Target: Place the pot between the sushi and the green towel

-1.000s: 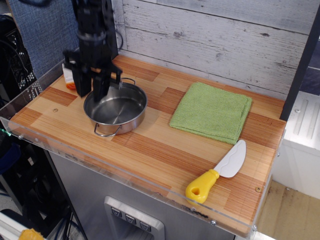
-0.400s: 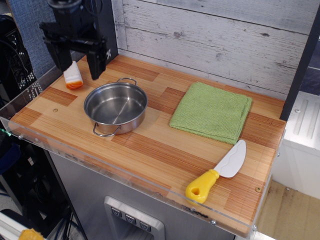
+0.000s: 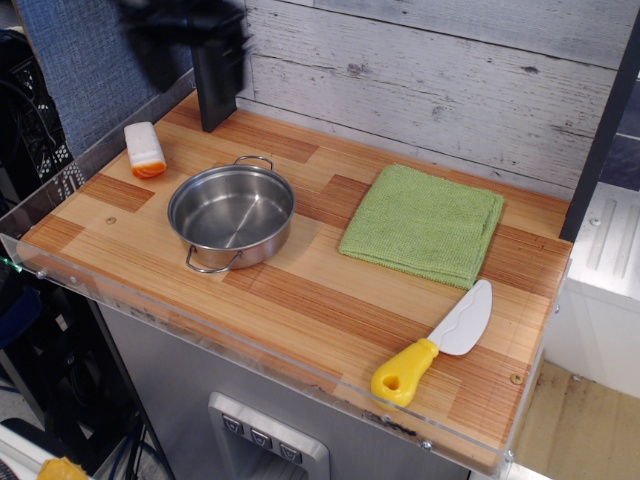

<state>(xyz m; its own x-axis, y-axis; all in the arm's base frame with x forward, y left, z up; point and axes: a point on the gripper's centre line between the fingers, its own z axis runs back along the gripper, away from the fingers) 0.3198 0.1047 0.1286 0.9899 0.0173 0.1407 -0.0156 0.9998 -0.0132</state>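
The shiny steel pot (image 3: 231,216) stands on the wooden board, with one wire handle towards the front and one towards the back. The sushi (image 3: 145,149), white with an orange layer, lies to its left near the board's left edge. The green towel (image 3: 424,221) lies flat to the pot's right, with a gap of bare wood between them. My gripper (image 3: 190,40) is a dark motion blur high at the top left, well above the board. It is clear of the pot, holds nothing, and its fingers look spread.
A toy knife (image 3: 435,343) with a yellow handle and white blade lies at the front right. A black post (image 3: 215,95) stands at the back left. A clear plastic rim (image 3: 150,305) edges the board's front. A whitewashed plank wall (image 3: 450,80) runs behind.
My gripper rose from just over the pot's left rim, moving up and back to the top left. The pot, sushi and towel stayed where they were.
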